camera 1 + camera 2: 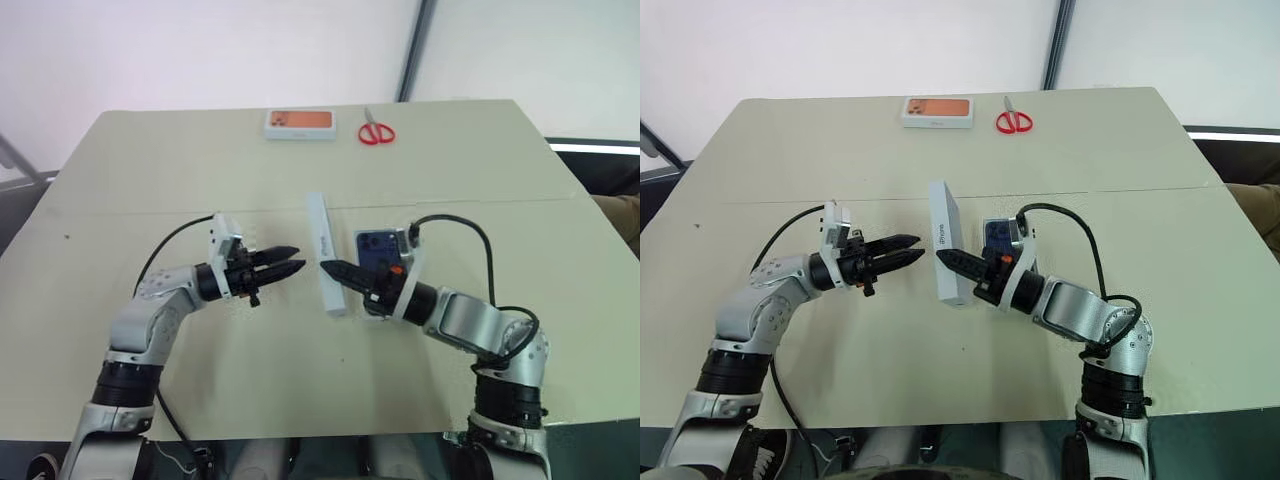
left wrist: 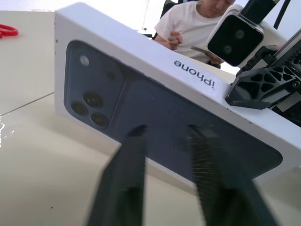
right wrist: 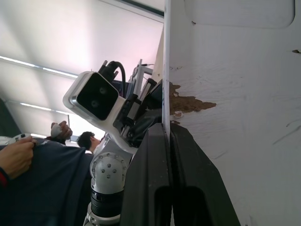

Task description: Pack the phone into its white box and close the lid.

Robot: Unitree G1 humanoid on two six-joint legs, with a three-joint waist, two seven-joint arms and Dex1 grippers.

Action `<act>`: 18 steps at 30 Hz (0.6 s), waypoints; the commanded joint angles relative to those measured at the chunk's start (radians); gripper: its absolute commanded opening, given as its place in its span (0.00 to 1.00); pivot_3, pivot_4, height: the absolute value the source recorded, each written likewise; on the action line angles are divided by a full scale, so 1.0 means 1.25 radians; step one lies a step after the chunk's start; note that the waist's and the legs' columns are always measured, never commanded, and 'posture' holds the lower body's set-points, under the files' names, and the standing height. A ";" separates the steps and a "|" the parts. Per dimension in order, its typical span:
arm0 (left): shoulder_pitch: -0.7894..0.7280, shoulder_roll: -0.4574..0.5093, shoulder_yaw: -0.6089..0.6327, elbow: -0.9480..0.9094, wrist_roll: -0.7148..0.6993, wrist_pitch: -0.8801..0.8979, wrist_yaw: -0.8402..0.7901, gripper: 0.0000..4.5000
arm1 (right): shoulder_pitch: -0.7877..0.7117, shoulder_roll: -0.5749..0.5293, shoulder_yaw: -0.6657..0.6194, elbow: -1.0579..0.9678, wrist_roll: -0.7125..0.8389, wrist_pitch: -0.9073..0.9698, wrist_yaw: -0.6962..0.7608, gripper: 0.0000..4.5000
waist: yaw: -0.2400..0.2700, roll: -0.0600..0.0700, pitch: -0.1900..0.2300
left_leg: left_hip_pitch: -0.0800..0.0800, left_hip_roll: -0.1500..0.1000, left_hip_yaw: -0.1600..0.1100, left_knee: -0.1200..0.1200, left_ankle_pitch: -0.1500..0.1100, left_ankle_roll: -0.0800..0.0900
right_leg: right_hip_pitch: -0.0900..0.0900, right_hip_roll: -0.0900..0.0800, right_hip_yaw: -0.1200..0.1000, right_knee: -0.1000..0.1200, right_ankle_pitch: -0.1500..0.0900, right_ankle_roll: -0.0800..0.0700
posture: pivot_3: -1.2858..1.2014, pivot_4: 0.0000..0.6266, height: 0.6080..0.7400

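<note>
Hands point level at each other mid-tabletop: right hand (image 1: pixel 945 256) pinching the upright lid's (image 1: pixel 945 245) wall, left hand (image 1: pixel 908 248) slightly spread beside it.

lid (image 1: pixel 325 255) on edge between both tools, phone (image 1: pixel 377 246) to the right of it, open table (image 1: pixel 180 160) around

Head views overlook table (image 1: pixel 150 180); wrist views close

Red scissors (image 1: pixel 376 132) beside orange-topped white box (image 1: pixel 300 123) at table's (image 1: pixel 150 170) far edge.
</note>
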 commanded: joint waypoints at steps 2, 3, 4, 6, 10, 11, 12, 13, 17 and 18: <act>0.004 -0.038 -0.041 0.014 0.032 -0.038 0.014 0.01 | 0.013 -0.056 0.055 -0.018 0.066 -0.085 -0.008 0.00 | 0.001 0.000 0.000 | 0.000 0.000 0.000 0.000 0.000 0.000 | 0.001 0.000 0.000 0.000 0.000 0.000 | 0.52 0.24 1.00; 0.004 -0.050 -0.054 0.021 0.050 -0.056 0.022 0.01 | 0.016 -0.070 0.066 -0.016 0.071 -0.096 -0.007 0.00 | 0.001 0.000 0.000 | 0.000 0.000 0.000 0.000 0.000 0.000 | 0.001 0.000 0.000 0.000 0.000 0.000 | 0.52 0.24 1.00; 0.003 -0.062 -0.065 0.027 0.066 -0.073 0.033 0.01 | 0.019 -0.083 0.075 -0.014 0.072 -0.106 -0.007 0.00 | 0.001 0.000 0.000 | 0.000 0.000 0.000 0.000 0.000 0.000 | 0.001 0.000 0.000 0.000 0.000 0.000 | 0.52 0.24 1.00; -0.002 -0.090 -0.074 0.029 0.067 -0.070 0.053 0.01 | 0.021 -0.102 0.085 -0.007 0.076 -0.133 -0.008 0.00 | 0.001 0.000 0.000 | 0.000 0.000 0.000 0.000 0.000 0.000 | 0.001 0.000 0.000 0.000 0.000 0.000 | 0.52 0.24 1.00; -0.011 -0.122 -0.090 0.044 0.085 -0.082 0.066 0.00 | 0.025 -0.133 0.092 0.005 0.083 -0.179 -0.010 0.30 | 0.002 0.000 0.000 | 0.000 0.000 0.000 0.000 0.000 0.000 | 0.001 0.000 0.000 0.000 0.000 0.000 | 0.52 0.24 1.00; -0.016 -0.128 -0.091 0.052 0.087 -0.085 0.068 0.00 | 0.023 -0.141 0.089 0.005 0.070 -0.189 -0.004 0.42 | 0.002 0.000 0.000 | 0.000 0.000 0.000 0.001 0.000 0.000 | 0.001 0.000 0.000 0.000 0.000 0.000 | 0.52 0.24 1.00; -0.020 -0.132 -0.092 0.058 0.089 -0.087 0.070 0.00 | 0.022 -0.147 0.089 0.004 0.062 -0.196 0.002 0.54 | 0.002 0.000 0.000 | 0.000 0.000 0.000 0.001 0.000 0.000 | 0.001 0.001 0.000 0.000 0.000 0.000 | 0.52 0.24 1.00; -0.026 -0.140 -0.093 0.065 0.090 -0.089 0.074 0.00 | 0.018 -0.157 0.084 0.003 0.054 -0.203 0.008 0.67 | 0.002 0.000 0.000 | 0.000 0.000 0.000 0.001 0.000 0.000 | 0.001 0.001 0.000 0.000 0.000 0.000 | 0.52 0.24 1.00; -0.052 -0.168 -0.108 0.102 0.108 -0.110 0.079 0.00 | -0.005 -0.265 0.027 -0.016 -0.120 -0.225 0.142 1.00 | 0.007 0.000 0.000 | 0.000 -0.001 0.000 0.001 0.000 0.001 | 0.002 0.001 -0.001 -0.001 0.000 0.000 | 0.52 0.24 1.00; -0.058 -0.176 -0.110 0.110 0.112 -0.116 0.083 0.00 | -0.005 -0.280 0.013 -0.012 -0.133 -0.232 0.171 1.00 | 0.007 -0.001 0.000 | 0.000 -0.001 0.000 0.002 0.000 0.001 | 0.002 0.001 -0.001 -0.001 0.000 0.000 | 0.52 0.24 1.00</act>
